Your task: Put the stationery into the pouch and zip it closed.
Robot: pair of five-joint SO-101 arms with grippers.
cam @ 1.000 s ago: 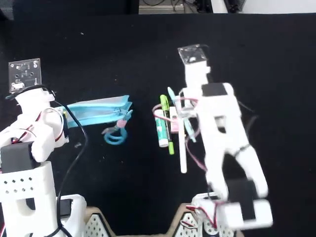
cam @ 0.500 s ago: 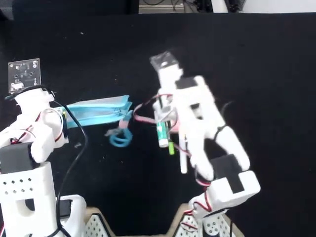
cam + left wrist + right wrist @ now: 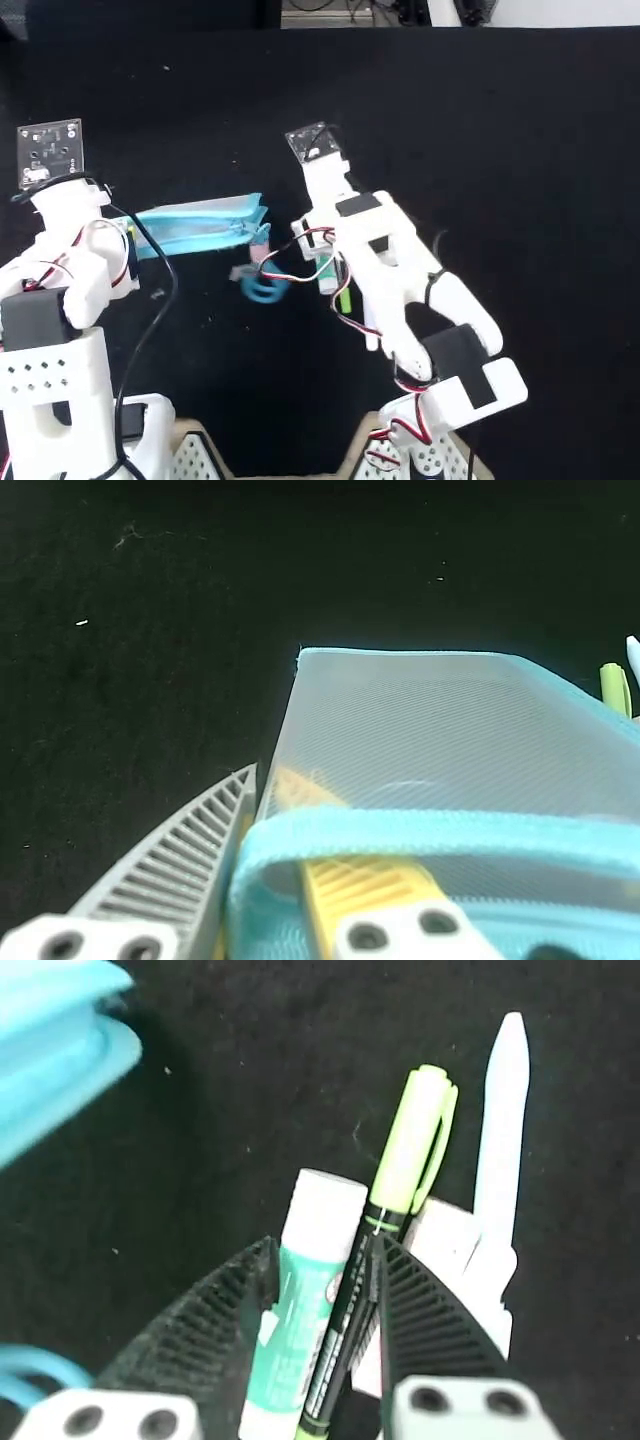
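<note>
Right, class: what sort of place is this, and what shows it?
Probably a robotics test bench: white left arm and right arm at a black table, with a pouch and stationery set out for practice.

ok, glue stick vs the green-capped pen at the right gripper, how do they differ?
The glue stick is thick, with a white cap and teal label; the green-capped pen is slim, with a black barrel. The pen reaches farther past the fingers than the glue stick. Both lie parallel between the right gripper's fingers.

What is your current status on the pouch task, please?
Left hand shut on pouch edge. Right hand around glue stick and green pen. Blue ring lies beside pouch mouth.
</note>
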